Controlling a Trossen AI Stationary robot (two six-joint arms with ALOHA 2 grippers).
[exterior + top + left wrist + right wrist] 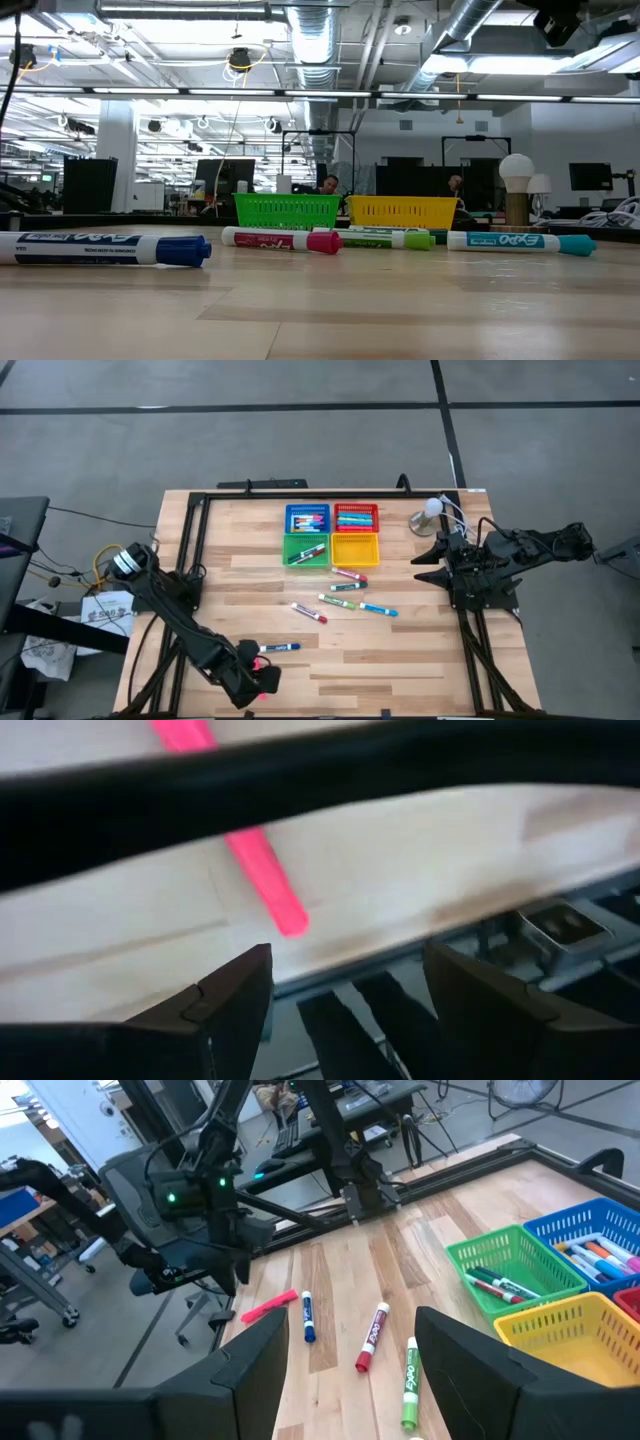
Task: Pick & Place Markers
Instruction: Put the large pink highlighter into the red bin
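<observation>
Markers (345, 588) lying light, stiff, round and likely rolling, wanting a middle pinch, both left gripper (262, 682) and right gripper (425, 565) hanging open, empty.

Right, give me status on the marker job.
Left gripper open, low at table's near-left corner, by pink marker. Right gripper open, empty, right of baskets. Seven markers loose, nothing blocking.
</observation>
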